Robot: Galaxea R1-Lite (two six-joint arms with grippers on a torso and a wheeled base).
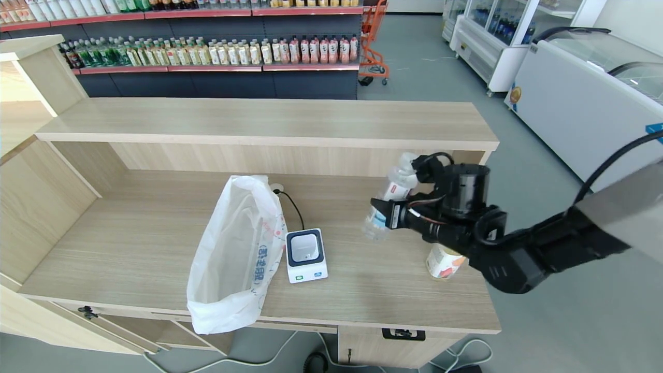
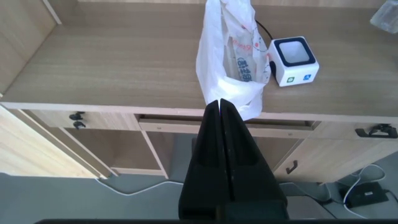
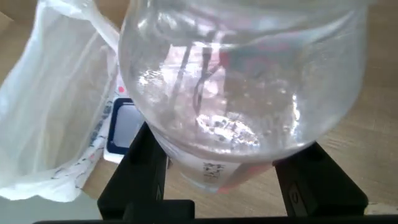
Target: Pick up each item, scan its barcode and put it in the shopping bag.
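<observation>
While the right claw [image 1: 386, 212] hangs in the air to the right of the scanner [image 1: 306, 254], its two black fingers [image 3: 140, 180] are spread about as wide as the bottle [image 1: 399, 186] they clamp. One finger presses on each side of the lower body. The bottle is off the counter [image 1: 129, 233], higher than the scanner and apart from it. It is tilted, with its pale cap up and away from the robot and its base down towards the scanner.

It is clear plastic with a red and white label around its middle. Seen from the right wrist, the bottle [image 3: 242, 93] has small bubbles or droplets glinting on its rounded wall, and a patch of printed code sits low on the label between the fingers of the right claw [image 3: 224, 180]. Past it lie the scanner [image 3: 124, 127] and the bag [image 3: 50, 112].

The scanner is a small white box with a dark window on top, and a black cable [image 1: 292, 204] runs from its far side. The white plastic bag [image 1: 233, 248] lies just to the left of it, mouth open towards the robot. A white and orange cup [image 1: 443, 261] stands to the right of the scanner, under the right arm.

The left claw [image 2: 220, 104] has its fingers pressed flat together with nothing between them. It is nearer the robot than the scanner [image 2: 295, 59], and its tips line up with the near end of the bag [image 2: 230, 56].
</observation>
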